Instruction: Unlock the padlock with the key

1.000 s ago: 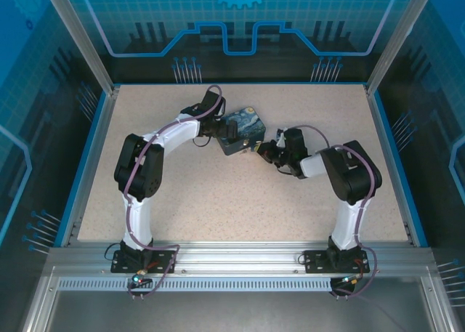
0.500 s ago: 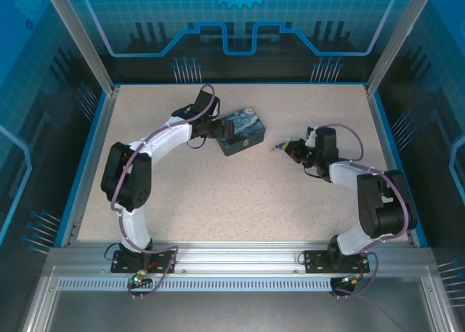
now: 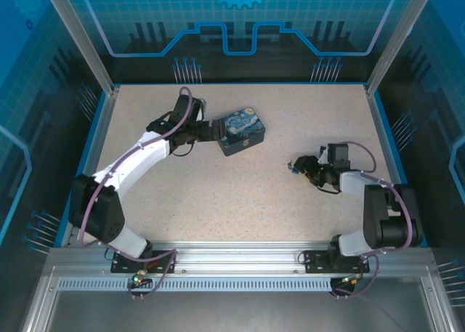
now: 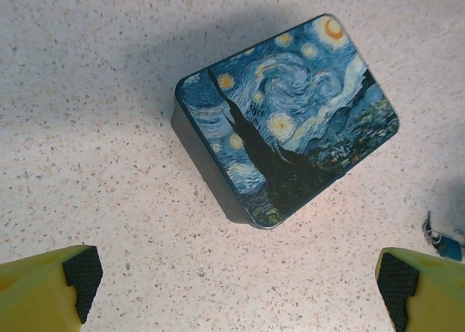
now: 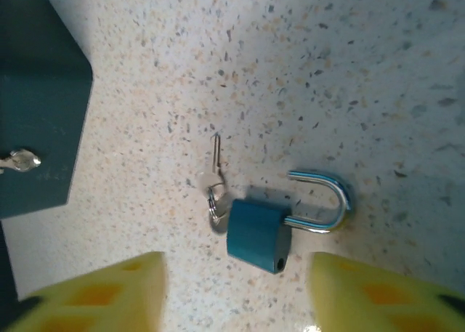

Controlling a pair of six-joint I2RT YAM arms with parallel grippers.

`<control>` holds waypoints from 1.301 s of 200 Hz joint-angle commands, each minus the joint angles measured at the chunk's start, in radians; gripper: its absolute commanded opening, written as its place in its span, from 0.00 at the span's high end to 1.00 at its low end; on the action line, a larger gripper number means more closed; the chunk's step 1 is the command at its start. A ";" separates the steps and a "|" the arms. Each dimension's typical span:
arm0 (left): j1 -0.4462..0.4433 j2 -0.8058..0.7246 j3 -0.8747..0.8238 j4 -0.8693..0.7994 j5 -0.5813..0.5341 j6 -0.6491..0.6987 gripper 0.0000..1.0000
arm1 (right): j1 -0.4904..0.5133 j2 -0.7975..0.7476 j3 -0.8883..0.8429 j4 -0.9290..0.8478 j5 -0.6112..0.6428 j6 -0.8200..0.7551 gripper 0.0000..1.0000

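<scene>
Right pincer [image 5: 247,292] spread above the padlock [image 5: 258,236], shackle open, key [image 5: 216,165] just beside it; left pincer [image 4: 240,277] spread near the tin [image 4: 287,121].

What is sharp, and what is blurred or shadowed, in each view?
Right wrist: the padlock and the key are sharp, the yellow fingers blurred. Left wrist: the tin is sharp, with soft shadow beside it. Top external: even light, padlock too small for detail.
</scene>
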 commanded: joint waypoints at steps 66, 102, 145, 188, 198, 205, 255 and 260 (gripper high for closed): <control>-0.008 -0.278 -0.226 0.162 -0.209 -0.004 0.01 | -0.030 -0.434 0.178 -0.487 0.202 -0.128 0.00; -0.011 -0.444 -0.465 0.457 -0.354 0.091 0.01 | -0.014 -0.475 0.286 -0.548 0.436 -0.206 0.00; 0.000 -0.525 -0.663 0.656 -0.469 0.253 0.01 | 0.041 -0.537 0.099 -0.201 0.746 -0.374 0.00; 0.072 -0.513 -0.808 0.797 -0.462 0.350 0.01 | 0.081 -0.411 -0.015 0.052 0.813 -0.567 0.00; 0.097 -0.491 -0.826 0.820 -0.465 0.348 0.01 | 0.087 -0.356 -0.030 0.125 0.809 -0.592 0.00; 0.109 -0.471 -0.839 0.845 -0.464 0.355 0.01 | 0.094 -0.318 -0.044 0.188 0.806 -0.611 0.00; 0.158 -0.249 -0.962 1.291 -0.455 0.430 0.01 | 0.132 -0.075 -0.084 0.508 0.751 -0.706 0.00; 0.163 -0.217 -0.966 1.325 -0.455 0.442 0.01 | 0.132 -0.060 -0.092 0.544 0.734 -0.714 0.00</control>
